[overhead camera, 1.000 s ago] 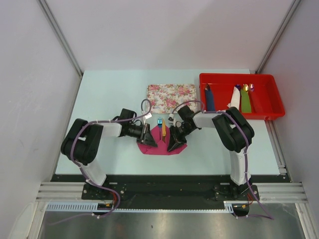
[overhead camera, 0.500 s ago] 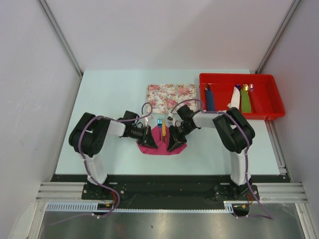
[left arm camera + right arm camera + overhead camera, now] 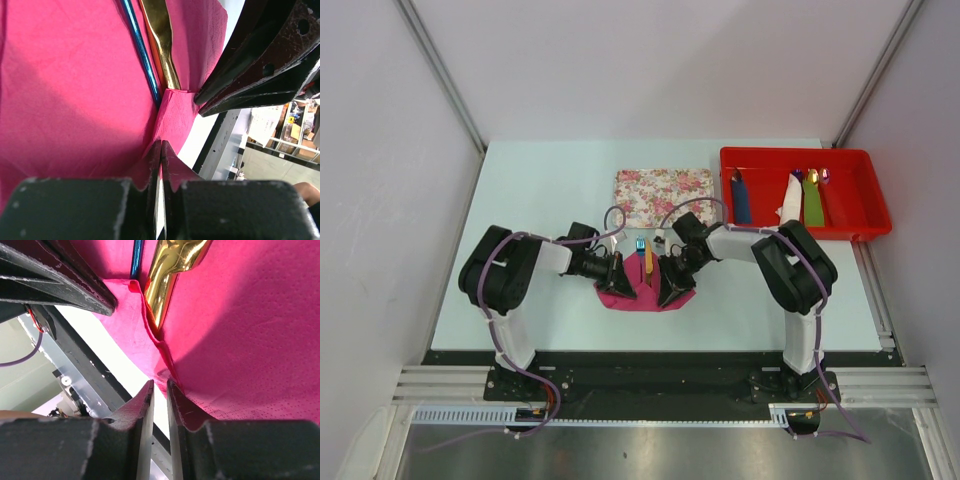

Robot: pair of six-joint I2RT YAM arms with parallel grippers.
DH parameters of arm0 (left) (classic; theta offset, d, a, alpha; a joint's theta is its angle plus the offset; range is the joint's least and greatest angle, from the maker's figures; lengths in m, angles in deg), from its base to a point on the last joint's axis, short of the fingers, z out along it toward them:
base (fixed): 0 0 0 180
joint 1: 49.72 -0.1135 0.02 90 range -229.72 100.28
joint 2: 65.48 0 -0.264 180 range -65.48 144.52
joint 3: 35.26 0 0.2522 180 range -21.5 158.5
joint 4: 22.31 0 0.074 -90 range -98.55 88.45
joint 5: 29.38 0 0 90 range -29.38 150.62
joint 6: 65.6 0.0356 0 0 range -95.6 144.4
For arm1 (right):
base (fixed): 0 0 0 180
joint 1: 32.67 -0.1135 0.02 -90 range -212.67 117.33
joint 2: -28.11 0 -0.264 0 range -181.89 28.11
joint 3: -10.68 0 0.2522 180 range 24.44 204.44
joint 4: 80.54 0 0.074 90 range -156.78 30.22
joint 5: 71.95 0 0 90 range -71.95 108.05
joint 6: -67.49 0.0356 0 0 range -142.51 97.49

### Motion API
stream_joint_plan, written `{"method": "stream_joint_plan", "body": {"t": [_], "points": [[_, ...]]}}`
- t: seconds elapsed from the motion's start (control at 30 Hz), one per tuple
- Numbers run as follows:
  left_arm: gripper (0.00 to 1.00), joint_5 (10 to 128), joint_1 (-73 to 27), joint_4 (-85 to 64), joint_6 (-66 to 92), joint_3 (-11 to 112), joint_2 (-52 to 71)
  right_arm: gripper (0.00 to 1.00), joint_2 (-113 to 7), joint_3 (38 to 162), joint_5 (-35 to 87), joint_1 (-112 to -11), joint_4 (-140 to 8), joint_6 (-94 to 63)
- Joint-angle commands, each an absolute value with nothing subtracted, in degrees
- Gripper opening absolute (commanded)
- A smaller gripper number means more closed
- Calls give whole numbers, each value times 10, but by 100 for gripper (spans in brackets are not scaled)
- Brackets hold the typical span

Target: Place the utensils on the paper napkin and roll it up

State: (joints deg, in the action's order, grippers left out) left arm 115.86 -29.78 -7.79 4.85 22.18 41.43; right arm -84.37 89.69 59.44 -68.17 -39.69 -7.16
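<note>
Since a second ago the left arm's elbow has swung in toward the middle and the right gripper (image 3: pixel 666 289) has edged slightly to the left; the paper napkin (image 3: pixel 642 298) lies where it was. It sits on the table (image 3: pixel 540 190) between the two grippers, just in front of the floral tray (image 3: pixel 665 193). Along its middle, side by side, lie the gold knife (image 3: pixel 648 262) and the teal fork (image 3: pixel 640 246), their far ends reaching past its far edge. The left gripper (image 3: pixel 624 286) is pressed almost together on the napkin's left side, which rises in a fold to its fingers (image 3: pixel 152 165). The right gripper's fingers (image 3: pixel 144 402) stand a thin slit apart, the napkin's edge creased up to their tips; whether they pinch it I cannot tell. A red bin (image 3: pixel 850 200) with rolled bundles stands at the far right
</note>
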Motion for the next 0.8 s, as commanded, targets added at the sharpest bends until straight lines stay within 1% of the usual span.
{"method": "stream_joint_plan", "body": {"t": [0.0, 0.17, 0.37, 0.43, 0.47, 0.67, 0.7, 0.77], "points": [[7, 1115, -297, -72, 58, 228, 432, 21, -854, 877, 552, -673, -358, -105], [7, 1112, -297, -74, 58, 224, 429, 22, -841, 876, 533, -658, -324, -128], [6, 1112, -297, -74, 58, 225, 431, 28, -796, 886, 508, -670, -300, -157], [6, 1113, -297, -73, 59, 224, 429, 35, -778, 885, 503, -664, -304, -147], [6, 1112, -297, -72, 59, 225, 428, 41, -761, 880, 499, -658, -307, -142], [6, 1113, -297, -74, 59, 224, 429, 53, -724, 871, 483, -600, -309, -105], [6, 1113, -297, -75, 58, 224, 429, 61, -718, 872, 474, -597, -307, -102], [6, 1112, -296, -77, 58, 224, 432, 67, -718, 873, 453, -595, -306, -101]]}}
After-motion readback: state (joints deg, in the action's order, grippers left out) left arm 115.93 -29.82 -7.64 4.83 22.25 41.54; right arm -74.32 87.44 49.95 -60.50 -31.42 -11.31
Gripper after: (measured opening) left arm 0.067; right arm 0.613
